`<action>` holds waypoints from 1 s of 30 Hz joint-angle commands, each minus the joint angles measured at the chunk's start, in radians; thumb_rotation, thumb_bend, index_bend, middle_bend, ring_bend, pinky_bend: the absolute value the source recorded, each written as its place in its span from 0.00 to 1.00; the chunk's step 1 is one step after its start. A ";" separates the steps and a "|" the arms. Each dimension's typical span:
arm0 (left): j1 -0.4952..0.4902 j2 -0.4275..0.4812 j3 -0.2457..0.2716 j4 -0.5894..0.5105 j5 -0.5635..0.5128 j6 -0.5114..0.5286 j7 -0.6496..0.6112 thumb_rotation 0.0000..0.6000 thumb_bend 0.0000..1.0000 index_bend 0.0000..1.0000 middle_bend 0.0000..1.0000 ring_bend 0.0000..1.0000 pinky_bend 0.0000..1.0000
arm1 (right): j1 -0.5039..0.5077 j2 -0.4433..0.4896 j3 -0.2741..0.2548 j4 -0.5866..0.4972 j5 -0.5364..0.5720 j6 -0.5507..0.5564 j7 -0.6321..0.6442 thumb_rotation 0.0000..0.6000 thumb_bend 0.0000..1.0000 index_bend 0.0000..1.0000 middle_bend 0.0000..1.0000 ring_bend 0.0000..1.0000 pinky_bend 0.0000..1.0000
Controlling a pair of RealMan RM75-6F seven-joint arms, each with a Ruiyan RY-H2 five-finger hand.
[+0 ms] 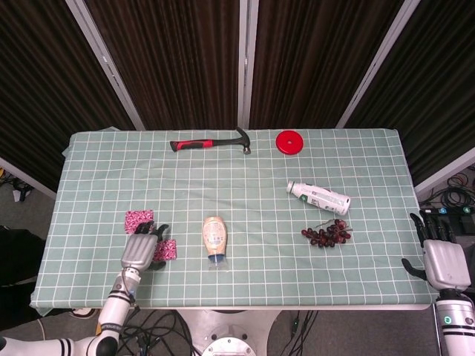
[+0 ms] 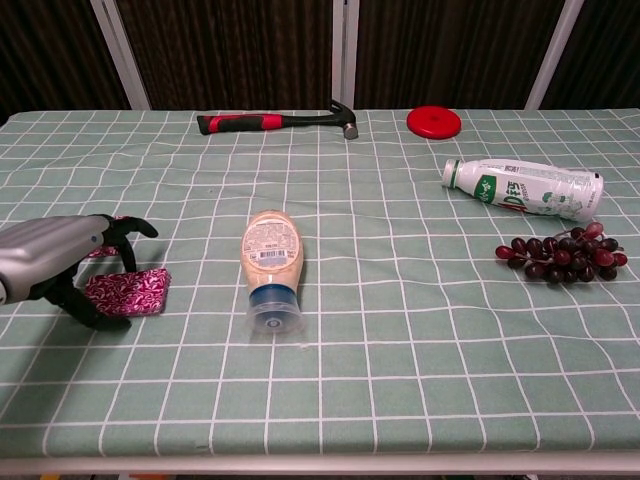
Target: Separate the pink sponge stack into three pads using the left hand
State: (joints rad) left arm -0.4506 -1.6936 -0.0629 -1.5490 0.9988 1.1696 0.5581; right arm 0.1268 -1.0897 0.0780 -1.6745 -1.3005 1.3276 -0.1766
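Observation:
Two pink patterned sponge pads lie apart near the table's front left. One pad (image 1: 139,219) is farther back, and the other pad (image 1: 168,249) lies closer to the mustard bottle. My left hand (image 1: 139,252) arches over the nearer pad (image 2: 135,292), fingers on its far side and thumb at its near edge. The pad stays flat on the cloth and I see no firm grip. Only a sliver of the farther pad (image 2: 100,250) shows behind the left hand (image 2: 50,262). My right hand (image 1: 445,263) hangs off the table's right edge, fingers spread and holding nothing.
A squeeze bottle (image 1: 214,237) lies just right of the pads. Grapes (image 1: 326,233) and a white bottle (image 1: 319,197) lie at the right. A hammer (image 1: 211,142) and a red disc (image 1: 290,142) are at the back. The table's front edge (image 2: 320,455) is close to the left hand.

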 commanded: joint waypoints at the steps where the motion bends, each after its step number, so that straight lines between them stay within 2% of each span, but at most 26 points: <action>1: 0.002 0.000 -0.003 0.000 -0.001 0.002 -0.004 1.00 0.16 0.14 0.37 0.06 0.09 | 0.001 -0.001 0.000 0.001 0.002 -0.001 -0.001 1.00 0.14 0.00 0.00 0.00 0.00; 30: 0.005 0.011 -0.026 -0.016 0.000 -0.009 -0.052 1.00 0.21 0.17 0.46 0.11 0.09 | 0.003 -0.006 0.001 0.009 0.014 -0.008 -0.002 1.00 0.14 0.00 0.00 0.00 0.00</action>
State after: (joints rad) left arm -0.4457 -1.6831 -0.0889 -1.5643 0.9988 1.1614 0.5068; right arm 0.1296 -1.0954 0.0791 -1.6654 -1.2867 1.3201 -0.1785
